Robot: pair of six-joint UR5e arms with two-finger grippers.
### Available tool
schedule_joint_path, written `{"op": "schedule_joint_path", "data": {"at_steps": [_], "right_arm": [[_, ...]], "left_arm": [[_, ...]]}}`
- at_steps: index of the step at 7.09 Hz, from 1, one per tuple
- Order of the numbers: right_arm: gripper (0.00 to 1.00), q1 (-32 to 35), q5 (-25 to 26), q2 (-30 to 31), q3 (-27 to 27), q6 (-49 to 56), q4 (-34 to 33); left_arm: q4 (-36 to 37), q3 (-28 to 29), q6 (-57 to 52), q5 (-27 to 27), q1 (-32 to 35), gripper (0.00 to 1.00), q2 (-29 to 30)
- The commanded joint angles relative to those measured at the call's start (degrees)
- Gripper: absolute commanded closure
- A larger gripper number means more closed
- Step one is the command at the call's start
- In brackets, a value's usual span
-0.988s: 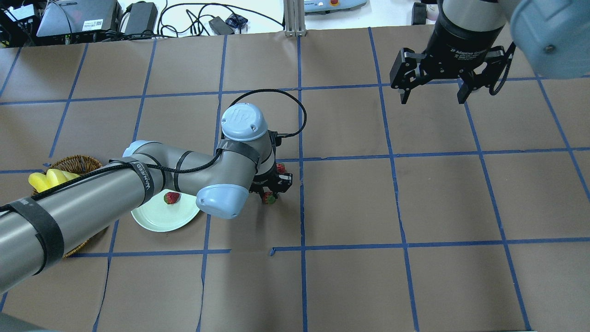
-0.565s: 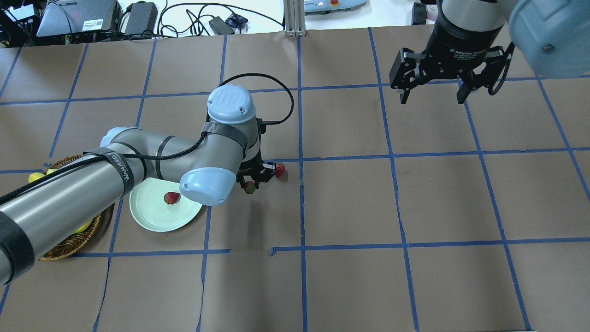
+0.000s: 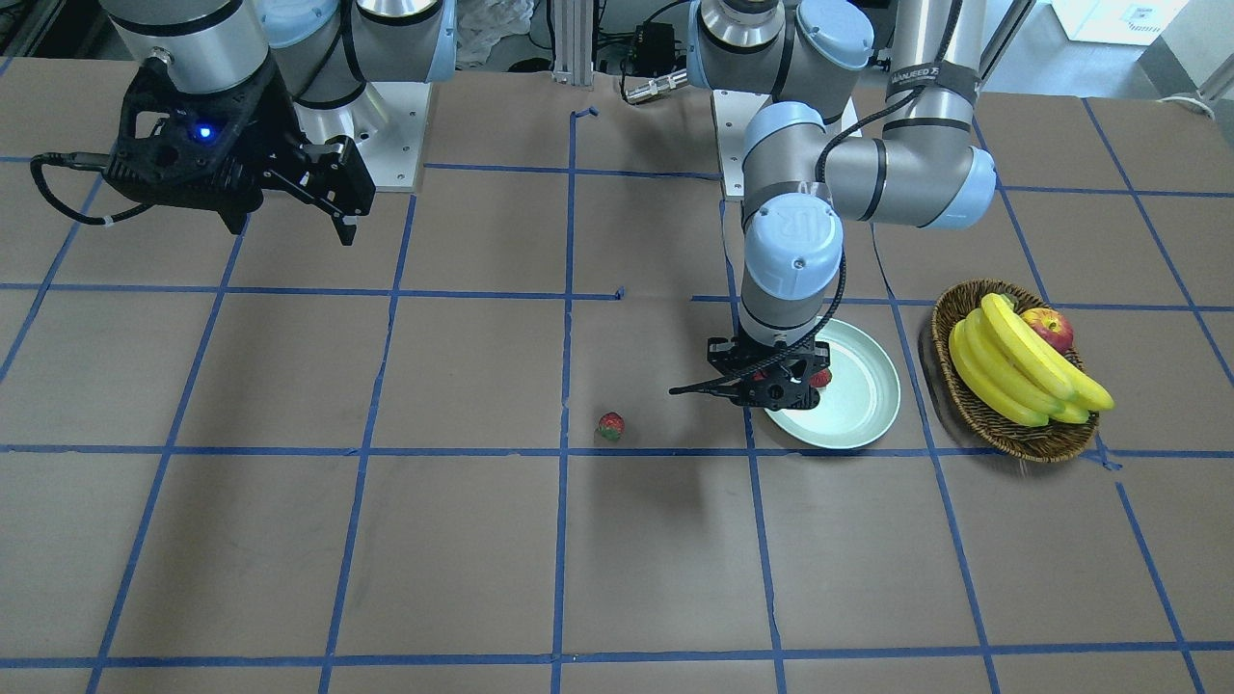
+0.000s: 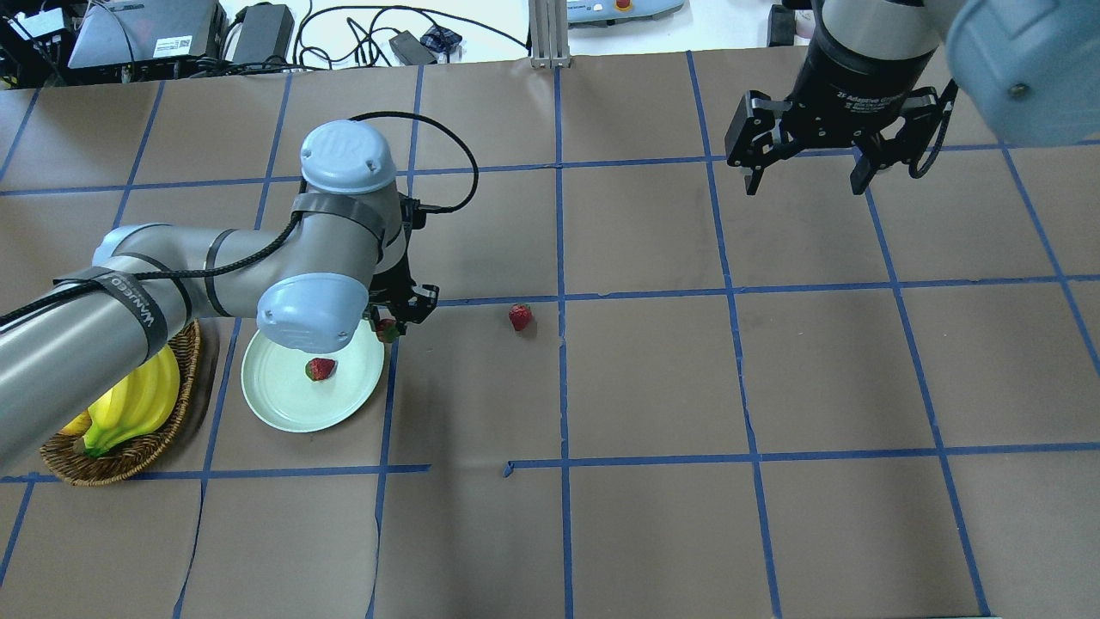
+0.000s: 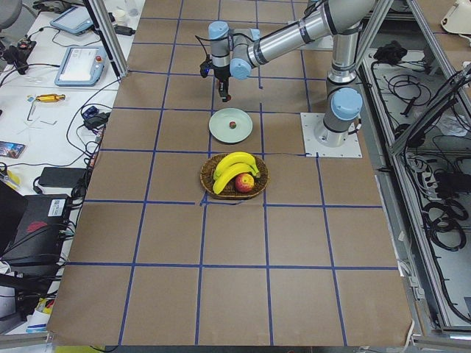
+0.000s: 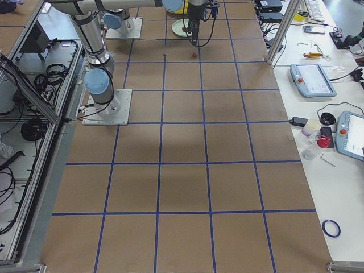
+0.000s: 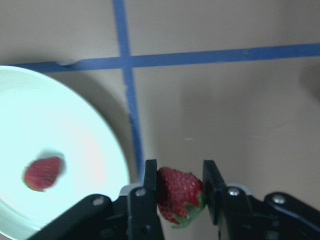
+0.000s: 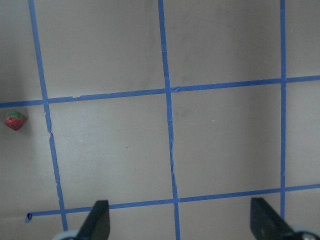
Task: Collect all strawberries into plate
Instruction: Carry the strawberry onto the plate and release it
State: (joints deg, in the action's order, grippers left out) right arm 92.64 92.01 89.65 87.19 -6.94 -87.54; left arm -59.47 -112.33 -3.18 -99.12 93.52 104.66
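My left gripper (image 4: 388,325) is shut on a strawberry (image 7: 179,192) and holds it above the table just beside the plate's far right rim. The pale mint-green plate (image 4: 284,402) holds one strawberry (image 4: 320,369), which also shows in the left wrist view (image 7: 43,173). A third strawberry (image 4: 519,316) lies on the brown table to the right, near a blue tape line; it shows in the front view (image 3: 610,426) and the right wrist view (image 8: 15,120). My right gripper (image 4: 803,182) is open and empty, high over the far right of the table.
A wicker basket (image 4: 112,468) with bananas (image 3: 1012,366) and an apple (image 3: 1050,327) stands left of the plate. Cables, boxes and a pole base (image 4: 550,39) lie along the table's far edge. Blue tape lines grid the brown table.
My left arm has carried the held strawberry leftward, from near the lying strawberry to the plate's rim. The right arm has barely moved.
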Motion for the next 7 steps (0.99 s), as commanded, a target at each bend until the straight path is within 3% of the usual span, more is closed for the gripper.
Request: {"op": "schedule_joint_path", "data": {"at_steps": [1, 3, 4, 7], "right_arm": [[0.0, 0.0, -0.1, -0.1, 0.0, 0.0, 0.0], [0.0, 0.0, -0.1, -0.3, -0.1, 0.0, -0.1], [0.0, -0.1, -0.1, -0.3, -0.1, 0.0, -0.1], [0.0, -0.1, -0.1, -0.3, -0.1, 0.0, 0.0]], "left_arm": [[1.6, -3.3, -6.6, -0.3, -3.8, 0.85, 0.1], [1.6, -3.9, -6.6, -0.3, -3.8, 0.22, 0.6], [1.7, -3.2, -6.2, 0.0, -3.8, 0.01, 0.5], [2.0, 2.4, 2.2, 2.2, 2.9, 0.0, 1.7]]}}
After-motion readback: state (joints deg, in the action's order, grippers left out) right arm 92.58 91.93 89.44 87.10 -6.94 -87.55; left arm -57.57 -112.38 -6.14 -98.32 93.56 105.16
